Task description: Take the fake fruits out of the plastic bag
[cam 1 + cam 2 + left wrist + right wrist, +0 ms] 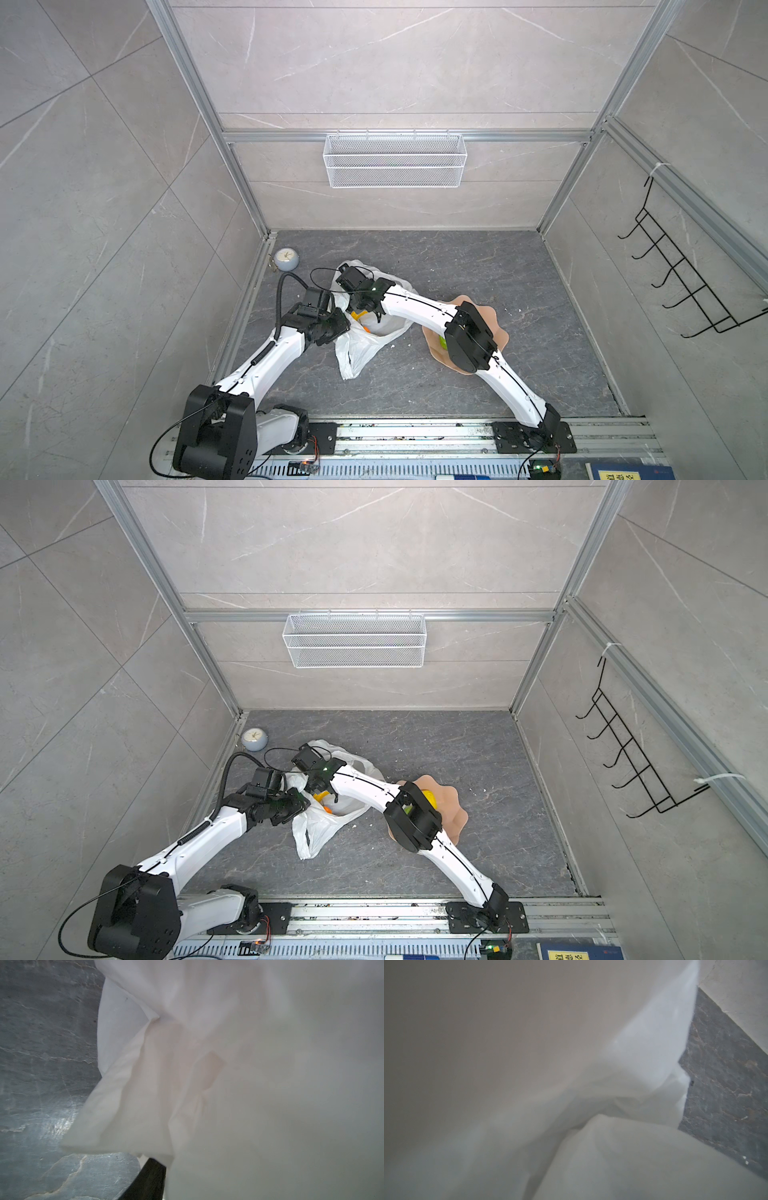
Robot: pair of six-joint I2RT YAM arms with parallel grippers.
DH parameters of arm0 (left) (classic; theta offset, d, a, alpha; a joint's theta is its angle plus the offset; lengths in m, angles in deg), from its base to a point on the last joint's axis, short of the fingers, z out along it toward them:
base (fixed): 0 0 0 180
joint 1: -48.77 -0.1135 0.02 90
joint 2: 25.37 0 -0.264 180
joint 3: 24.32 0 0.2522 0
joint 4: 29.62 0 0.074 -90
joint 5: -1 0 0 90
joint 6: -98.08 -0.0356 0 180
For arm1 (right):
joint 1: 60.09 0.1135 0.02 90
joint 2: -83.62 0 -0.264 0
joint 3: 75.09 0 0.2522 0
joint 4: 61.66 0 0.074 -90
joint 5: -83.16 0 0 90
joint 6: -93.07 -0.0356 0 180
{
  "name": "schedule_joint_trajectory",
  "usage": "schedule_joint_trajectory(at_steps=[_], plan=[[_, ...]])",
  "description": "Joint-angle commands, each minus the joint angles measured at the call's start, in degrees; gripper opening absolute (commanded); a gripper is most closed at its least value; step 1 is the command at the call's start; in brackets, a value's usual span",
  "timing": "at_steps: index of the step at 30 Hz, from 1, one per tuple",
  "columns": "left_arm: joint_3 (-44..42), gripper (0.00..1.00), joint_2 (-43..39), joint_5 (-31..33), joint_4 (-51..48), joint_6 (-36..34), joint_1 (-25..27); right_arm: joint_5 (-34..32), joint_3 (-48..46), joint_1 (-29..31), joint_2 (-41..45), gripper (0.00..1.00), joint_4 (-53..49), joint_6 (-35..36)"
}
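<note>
The white plastic bag lies crumpled mid-floor with its mouth held up. My left gripper is shut on the bag's left rim. In the left wrist view one black finger shows beside the bag film. My right gripper reaches down into the bag's mouth, right over a yellow fruit and an orange one. Bag film fills the right wrist view and hides those jaws. A bumpy yellow fruit and a green one lie on the pink plate.
The pink scalloped plate sits right of the bag, partly under my right arm. A small round clock stands in the back left corner. A white mesh basket hangs on the back wall, a black hook rack on the right wall.
</note>
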Motion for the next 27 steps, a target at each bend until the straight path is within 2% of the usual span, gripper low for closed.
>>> schedule_joint_trajectory(at_steps=[1,6,11,16,18,22,27], plan=[[-0.44,0.43,-1.04,-1.73,0.41,-1.40,-0.09,-2.31,1.74,-0.03,-1.85,0.50,-1.56,1.87],[-0.46,0.43,-0.85,-1.80,0.66,-1.29,-0.16,-4.69,1.40,0.61,-2.08,0.60,-1.66,5.03],[-0.24,0.43,-1.03,-1.87,0.68,-1.29,-0.19,-7.50,1.04,1.31,-2.49,0.60,-1.60,7.99],[-0.51,0.43,-1.08,-1.85,0.50,-1.35,-0.17,-12.48,1.87,1.93,-3.36,0.52,-0.75,10.37],[-0.58,0.43,-1.23,-1.84,0.57,-1.25,-0.18,-13.55,3.32,2.11,-5.52,0.46,-1.24,10.98],[-0.60,0.43,-1.25,-1.80,0.52,-1.31,-0.23,-14.65,6.75,2.10,-8.10,0.40,-2.23,12.18],[-0.39,0.43,-1.25,-1.73,0.26,-1.41,-0.25,-15.82,9.82,2.28,-9.42,0.26,-3.30,13.27]])
